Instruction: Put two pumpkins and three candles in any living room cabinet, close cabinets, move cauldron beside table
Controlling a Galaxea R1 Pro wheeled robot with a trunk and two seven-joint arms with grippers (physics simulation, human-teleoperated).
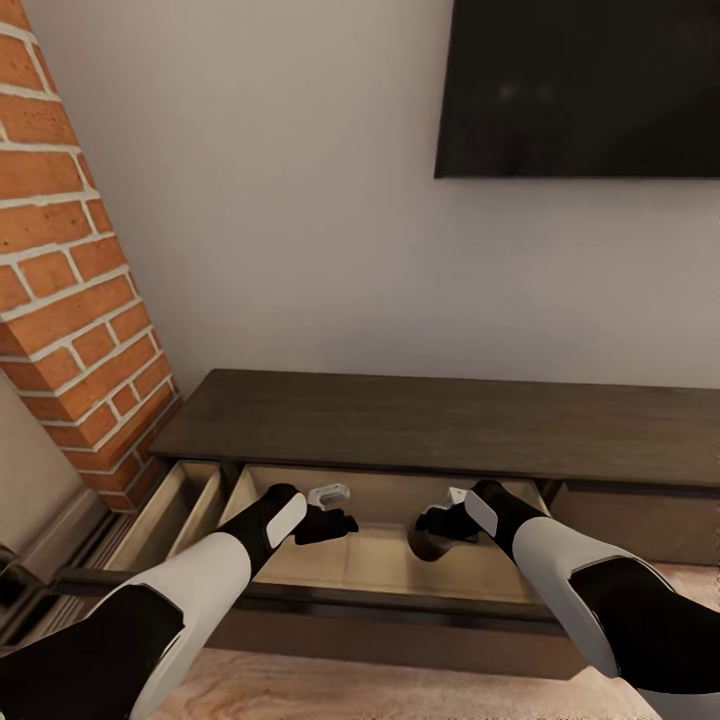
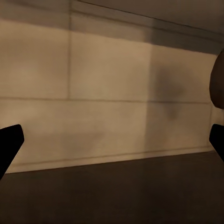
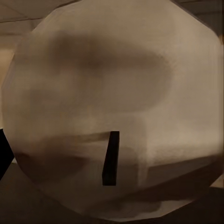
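Looking down from the head camera, I see no readable writing or brand anywhere. A large black wall-mounted screen (image 1: 580, 88) hangs above the long low dark-brown wood cabinet (image 1: 450, 425), beside a red brick column (image 1: 70, 270). The cabinet's wide drawer with pale beige insides (image 1: 380, 560) stands pulled out, both my arms reaching into it. My right gripper (image 1: 440, 525) sits at a short stubby brown-grey candle (image 1: 428, 545) over the drawer floor; its wrist camera shows the candle's pale top (image 3: 112, 107) close up, but I cannot tell whether it is gripped. My left gripper (image 1: 335, 525) is spread wide, holding nothing.
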